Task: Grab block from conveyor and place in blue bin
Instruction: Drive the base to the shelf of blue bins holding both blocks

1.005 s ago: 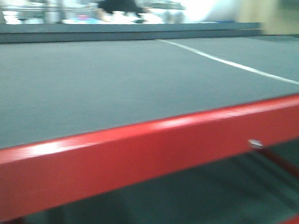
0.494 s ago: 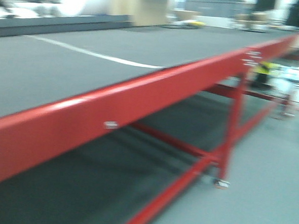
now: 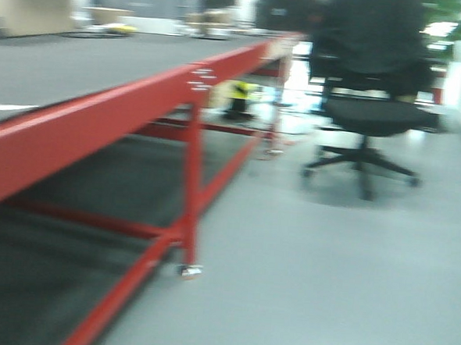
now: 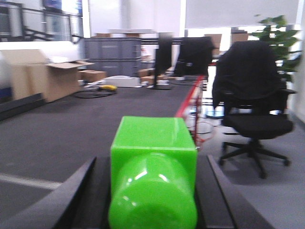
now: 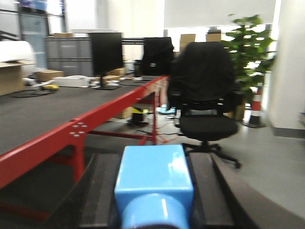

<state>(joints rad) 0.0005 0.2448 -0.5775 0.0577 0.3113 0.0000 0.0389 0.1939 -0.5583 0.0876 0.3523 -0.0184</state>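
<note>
Front view swung right: conveyor (image 3: 81,62) now 9 o'clock, chair (image 3: 367,110) 1 o'clock. L hand (image 4: 151,164) grips green block (image 4: 153,143), R hand (image 5: 153,157) blue block (image 5: 153,174); prob. heading to drop-off.

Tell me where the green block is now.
Left wrist view, bottom centre: the green block sits between the fingers of the left tool, conveyor behind it, office chair further right.

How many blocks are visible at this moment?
2. A green block is held in the left gripper; a blue block is held in the right gripper. Others may lie out of frame.
</note>
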